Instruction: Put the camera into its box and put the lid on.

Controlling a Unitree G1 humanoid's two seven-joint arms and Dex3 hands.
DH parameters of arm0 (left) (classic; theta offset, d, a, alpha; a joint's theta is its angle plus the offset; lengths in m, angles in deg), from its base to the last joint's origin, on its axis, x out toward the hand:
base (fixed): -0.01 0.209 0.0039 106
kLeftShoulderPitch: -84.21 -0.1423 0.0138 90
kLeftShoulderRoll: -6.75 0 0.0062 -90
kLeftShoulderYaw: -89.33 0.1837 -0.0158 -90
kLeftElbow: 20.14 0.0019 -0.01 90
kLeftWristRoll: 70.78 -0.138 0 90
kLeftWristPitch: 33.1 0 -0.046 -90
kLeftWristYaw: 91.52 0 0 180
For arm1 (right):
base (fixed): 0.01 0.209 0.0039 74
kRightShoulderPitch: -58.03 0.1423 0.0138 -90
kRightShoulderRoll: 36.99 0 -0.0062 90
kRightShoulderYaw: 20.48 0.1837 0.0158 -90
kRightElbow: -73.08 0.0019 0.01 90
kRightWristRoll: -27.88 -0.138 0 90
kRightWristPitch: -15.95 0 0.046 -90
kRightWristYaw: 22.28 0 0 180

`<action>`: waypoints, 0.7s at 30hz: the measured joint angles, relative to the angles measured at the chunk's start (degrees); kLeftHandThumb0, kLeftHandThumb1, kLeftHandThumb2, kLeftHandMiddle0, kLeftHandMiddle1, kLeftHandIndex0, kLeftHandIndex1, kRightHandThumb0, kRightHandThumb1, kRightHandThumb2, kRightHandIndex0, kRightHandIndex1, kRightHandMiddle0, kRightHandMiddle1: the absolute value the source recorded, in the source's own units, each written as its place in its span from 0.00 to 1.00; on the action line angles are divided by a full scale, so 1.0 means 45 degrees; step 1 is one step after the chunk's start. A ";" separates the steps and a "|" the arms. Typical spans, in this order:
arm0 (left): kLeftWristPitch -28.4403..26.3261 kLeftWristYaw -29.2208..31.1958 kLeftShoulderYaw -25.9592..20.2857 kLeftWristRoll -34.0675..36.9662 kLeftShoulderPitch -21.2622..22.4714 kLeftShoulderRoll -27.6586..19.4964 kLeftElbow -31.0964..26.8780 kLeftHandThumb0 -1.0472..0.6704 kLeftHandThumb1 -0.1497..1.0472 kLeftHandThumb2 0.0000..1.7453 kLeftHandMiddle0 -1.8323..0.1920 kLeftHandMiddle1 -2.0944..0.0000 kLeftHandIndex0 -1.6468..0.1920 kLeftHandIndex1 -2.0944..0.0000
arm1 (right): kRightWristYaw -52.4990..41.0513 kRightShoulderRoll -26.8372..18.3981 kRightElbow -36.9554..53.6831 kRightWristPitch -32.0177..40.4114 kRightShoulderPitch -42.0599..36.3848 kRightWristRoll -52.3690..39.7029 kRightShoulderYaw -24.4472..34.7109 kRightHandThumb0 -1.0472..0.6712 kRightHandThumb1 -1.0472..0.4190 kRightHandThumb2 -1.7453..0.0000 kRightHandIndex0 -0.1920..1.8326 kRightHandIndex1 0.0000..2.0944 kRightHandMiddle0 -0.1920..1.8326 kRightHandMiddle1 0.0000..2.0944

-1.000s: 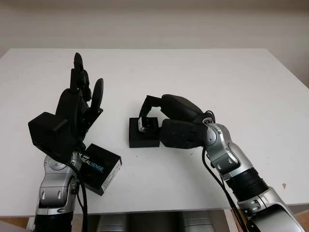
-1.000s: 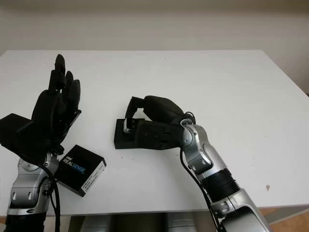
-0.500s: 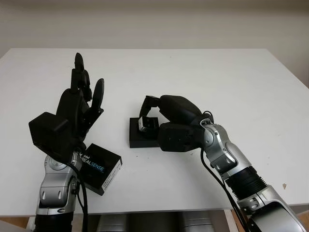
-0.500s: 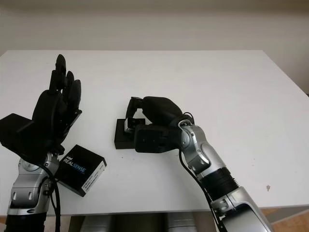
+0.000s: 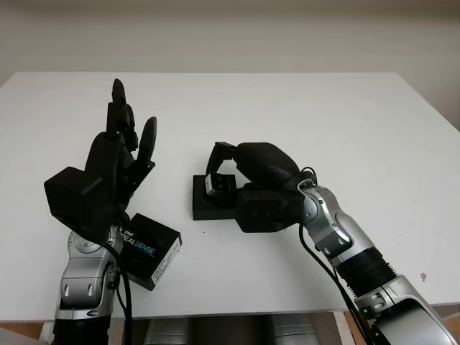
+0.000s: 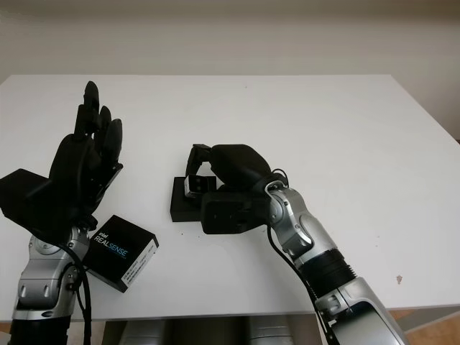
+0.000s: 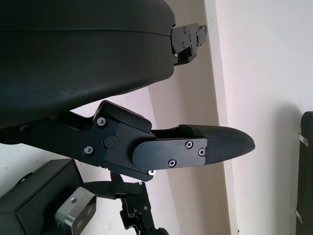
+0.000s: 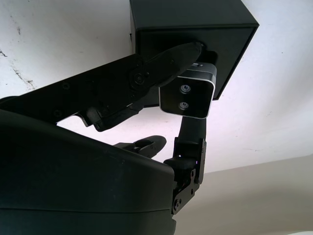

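Over the last second the right robot hand [image 5: 241, 172] has rolled its wrist down and toward the robot while its fingers stay pinched on the camera [image 5: 217, 184], so the camera is, as I judge it, being seated in the box [image 5: 210, 203] under the fingertips rather than released. The camera is a small silver-faced block with two lenses, sitting at the black box's top. The left robot hand [image 5: 115, 169] is raised and open above the lid [image 5: 147, 249] on the counter [image 5: 302, 108].

A robotics lab or test bench is suggested: a plain white rectangular table [image 5: 345, 108] is set against a bare pale wall [image 5: 230, 36], and a black cardboard lid printed "RealSense" [image 5: 147, 249] is laid near its front edge.
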 measured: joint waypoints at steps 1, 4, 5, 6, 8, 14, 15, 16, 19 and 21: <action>0.0017 -0.0001 0.0012 -0.0025 0.0000 0.0000 0.0000 0.12 1.00 0.28 1.00 1.00 1.00 1.00 | -0.0050 0.0002 0.0001 0.0012 0.0004 -0.0005 0.0000 0.35 0.04 0.97 0.32 0.03 0.30 0.77; 0.0023 -0.0038 0.0014 -0.0044 0.0000 0.0005 0.0000 0.12 1.00 0.28 1.00 1.00 1.00 1.00 | -0.0164 0.0011 0.0002 0.0069 0.0025 -0.0004 0.0000 0.35 0.04 0.97 0.32 0.03 0.29 0.76; 0.0024 -0.0042 0.0013 -0.0043 0.0000 0.0010 0.0000 0.13 1.00 0.28 1.00 1.00 1.00 1.00 | -0.0187 0.0019 0.0004 0.0116 0.0031 0.0005 0.0000 0.35 0.04 0.97 0.32 0.03 0.29 0.76; 0.0031 -0.0042 0.0013 -0.0041 0.0000 0.0020 0.0000 0.13 1.00 0.28 1.00 1.00 1.00 1.00 | -0.0208 0.0037 0.0006 0.0179 0.0036 0.0016 0.0000 0.35 0.04 0.97 0.33 0.03 0.29 0.76; 0.0070 -0.0041 0.0014 -0.0039 0.0000 0.0026 0.0000 0.13 1.00 0.28 1.00 1.00 1.00 1.00 | -0.0216 0.0090 0.0007 0.0249 0.0038 0.0020 0.0000 0.36 0.04 0.97 0.33 0.03 0.29 0.75; 0.0074 -0.0057 0.0020 -0.0097 -0.0012 0.0026 0.0000 0.14 1.00 0.28 1.00 1.00 1.00 1.00 | -0.0224 0.0119 0.0007 0.0291 0.0037 0.0051 -0.0004 0.35 0.04 0.97 0.33 0.03 0.29 0.75; 0.0075 -0.0059 0.0019 -0.0098 -0.0021 0.0027 0.0000 0.14 1.00 0.28 1.00 1.00 1.00 1.00 | -0.0219 0.0121 0.0007 0.0292 0.0037 0.0078 -0.0013 0.34 0.04 0.97 0.33 0.03 0.30 0.75; 0.0076 -0.0058 0.0020 -0.0094 -0.0029 0.0027 0.0000 0.14 1.00 0.28 1.00 1.00 1.00 1.00 | -0.0207 0.0123 0.0008 0.0292 0.0037 0.0096 -0.0024 0.34 0.05 0.97 0.33 0.03 0.30 0.76; 0.0084 -0.0055 0.0019 -0.0072 -0.0061 0.0027 0.0000 0.14 1.00 0.28 1.00 1.00 1.00 1.00 | -0.0185 0.0135 0.0014 0.0293 0.0034 0.0091 -0.0033 0.30 0.07 0.98 0.30 0.02 0.24 0.72; 0.0085 -0.0055 0.0019 -0.0071 -0.0076 0.0027 0.0000 0.14 1.00 0.28 1.00 1.00 1.00 1.00 | -0.0254 0.0137 0.0098 0.0372 -0.0007 0.0075 -0.0034 0.28 0.08 0.97 0.27 0.01 0.19 0.65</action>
